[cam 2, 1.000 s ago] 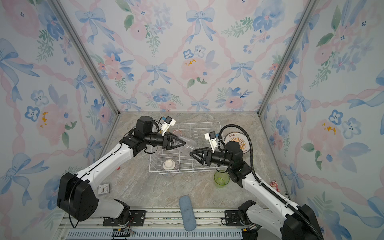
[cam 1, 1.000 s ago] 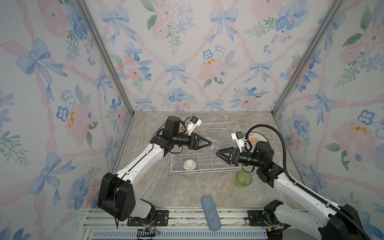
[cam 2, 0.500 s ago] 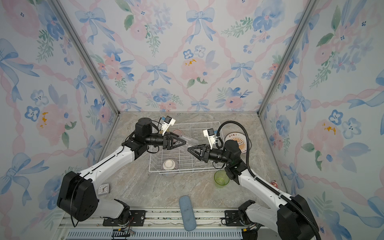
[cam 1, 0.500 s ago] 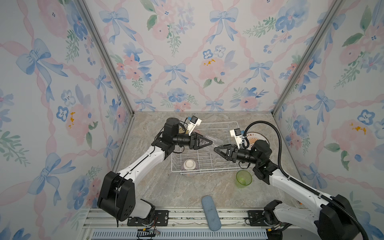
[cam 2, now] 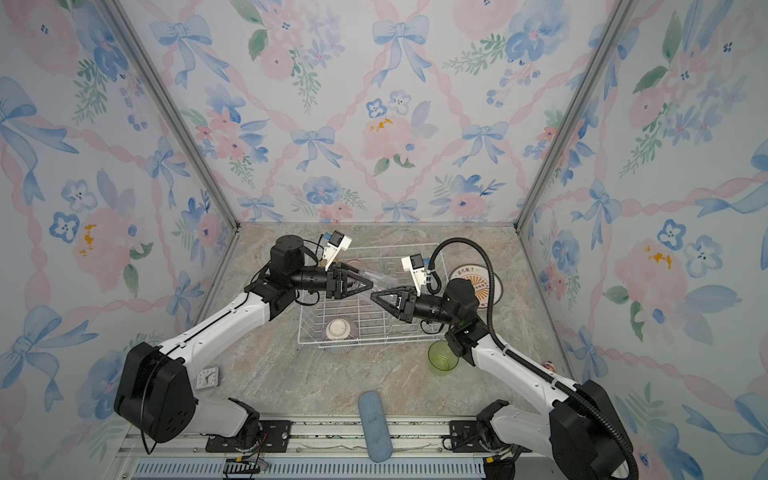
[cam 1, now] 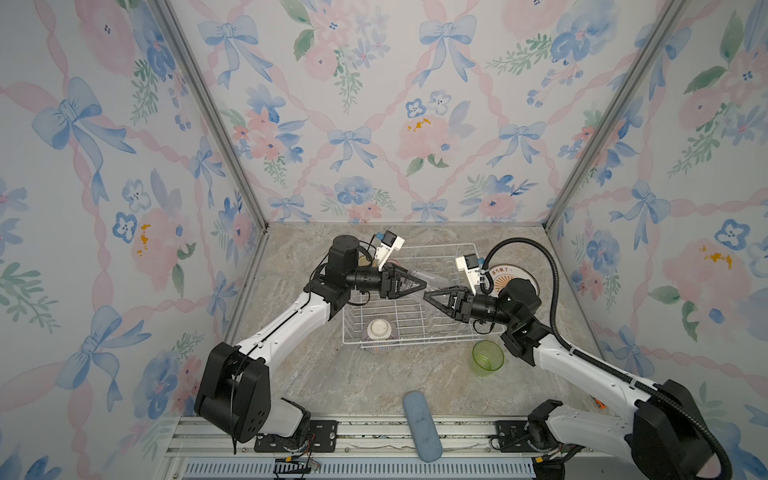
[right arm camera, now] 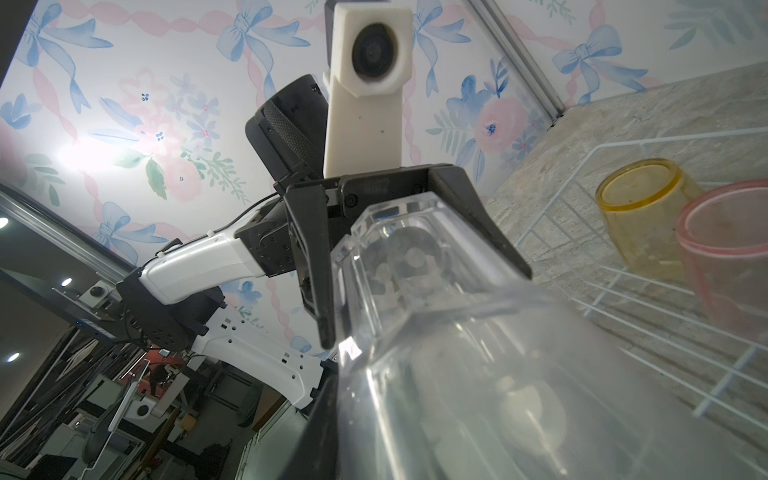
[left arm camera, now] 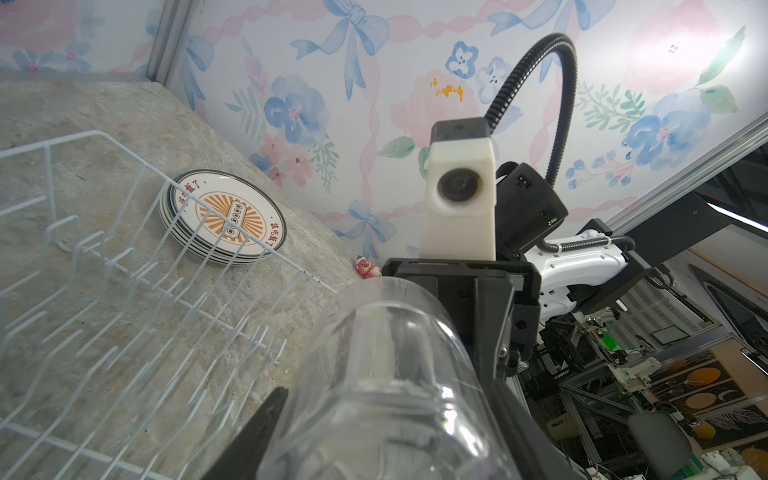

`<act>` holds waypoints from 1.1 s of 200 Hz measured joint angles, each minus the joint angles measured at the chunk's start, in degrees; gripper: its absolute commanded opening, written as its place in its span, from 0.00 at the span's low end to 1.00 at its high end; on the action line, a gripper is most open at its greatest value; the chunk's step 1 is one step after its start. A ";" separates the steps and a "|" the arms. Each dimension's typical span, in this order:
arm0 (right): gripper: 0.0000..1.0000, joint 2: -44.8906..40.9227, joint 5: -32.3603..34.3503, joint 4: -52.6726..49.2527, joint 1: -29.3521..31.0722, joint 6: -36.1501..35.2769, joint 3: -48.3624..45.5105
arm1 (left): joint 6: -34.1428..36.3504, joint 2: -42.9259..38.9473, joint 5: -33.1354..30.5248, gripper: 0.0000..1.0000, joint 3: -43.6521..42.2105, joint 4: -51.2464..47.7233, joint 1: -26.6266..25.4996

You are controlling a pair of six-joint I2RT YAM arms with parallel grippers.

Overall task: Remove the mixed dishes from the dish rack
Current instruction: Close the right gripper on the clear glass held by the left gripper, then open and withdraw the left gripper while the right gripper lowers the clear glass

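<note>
As left gripper (cam 1: 422,285) clasps clear tumbler (left arm camera: 386,374), part-open

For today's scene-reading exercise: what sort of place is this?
Probably a lab test booth staged as a kitchen: two robot arms on a rail, floral panels, a rack on a stone-look top.
</note>
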 measured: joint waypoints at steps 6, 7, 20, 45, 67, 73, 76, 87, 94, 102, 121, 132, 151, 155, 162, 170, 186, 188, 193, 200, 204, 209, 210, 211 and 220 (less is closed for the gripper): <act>0.14 0.00 -0.52 0.42 0.00 -0.02 0.04 | -0.26 0.00 0.48 0.52 -0.04 0.15 0.02; 0.14 0.00 -0.57 0.46 0.02 -0.04 0.04 | -0.26 0.00 0.63 0.52 -0.07 0.20 0.04; 0.11 0.00 -1.51 1.18 0.09 -0.02 0.28 | -0.57 0.00 1.68 0.53 -0.13 0.50 0.13; 0.04 0.00 -2.08 1.22 0.17 -0.02 0.55 | -0.96 0.00 2.43 0.53 -0.22 0.92 0.26; 0.03 0.00 -2.29 1.18 0.22 -0.04 0.57 | -1.03 0.00 2.75 0.58 -0.35 0.94 0.28; 0.03 0.00 -2.32 1.11 0.22 -0.04 0.61 | -1.01 0.00 2.75 0.60 -0.39 0.96 0.28; 0.03 0.00 -2.34 1.07 0.22 -0.07 0.66 | -1.01 0.00 2.75 0.62 -0.42 0.96 0.28; 0.02 0.00 -2.36 0.72 0.22 -0.28 0.81 | -1.03 0.00 2.73 0.69 -0.52 1.27 0.33; 0.02 0.00 -2.10 0.26 0.28 -0.52 0.98 | -1.09 -0.07 2.51 0.71 -0.61 1.33 0.31; 0.02 0.00 -1.68 -0.61 0.33 -0.94 1.27 | -1.07 -0.09 1.86 0.73 -0.79 1.27 0.26; 0.01 -0.11 -1.09 -3.26 0.33 -2.08 2.08 | -1.20 -0.09 0.87 0.76 -1.29 0.90 0.26; 0.01 -0.46 -0.92 -5.35 0.33 -3.02 2.40 | -1.20 -0.09 0.37 0.76 -1.46 0.81 0.28; 0.00 -1.75 -0.20 -11.30 0.37 -5.64 3.50 | -0.48 -0.37 -0.81 0.77 -1.49 -0.61 0.61; 0.00 -2.10 0.13 -12.96 0.37 -6.49 3.82 | 0.28 -0.57 -1.44 0.77 -1.40 -1.70 0.72; 0.00 -2.78 0.92 -16.63 0.37 -8.13 4.68 | 1.44 -0.92 -2.47 0.77 -1.11 -3.72 0.92; 0.00 -3.67 2.05 -21.38 0.37 -10.29 5.88 | 2.86 -1.31 -3.91 0.77 -0.50 -6.32 1.05; 0.00 -5.46 4.44 -30.51 0.42 -14.45 8.28 | 5.44 -2.23 -7.06 0.77 0.68 -11.02 1.05; 0.00 -5.73 4.74 -31.76 0.44 -15.06 8.59 | 5.73 -2.32 -7.32 0.76 0.74 -11.39 1.07; 0.00 -6.38 5.66 -34.86 0.46 -16.44 9.40 | 6.43 -2.78 -8.59 0.76 0.96 -12.76 1.09; 0.00 -7.32 7.15 -39.45 0.63 -18.49 10.60 | 7.32 -3.41 -10.12 0.76 1.03 -14.27 1.09; 0.00 -7.76 7.98 -41.77 0.70 -19.67 11.21 | 7.87 -3.85 -11.17 0.76 1.05 -15.21 1.09; 0.00 -8.41 9.22 -45.44 0.94 -21.16 12.22 | 8.41 -4.33 -12.37 0.76 1.05 -16.41 1.09; 0.00 -8.50 9.44 -45.88 0.98 -21.38 12.37 | 8.57 -4.46 -12.76 0.76 1.05 -16.72 1.09; 0.00 -8.57 9.73 -46.31 1.05 -21.59 12.52 | 8.63 -4.52 -12.96 0.76 1.05 -16.85 1.09; 0.00 -9.35 12.20 -52.37 1.79 -23.78 14.45 | 9.57 -5.25 -15.45 0.76 1.05 -18.80 1.09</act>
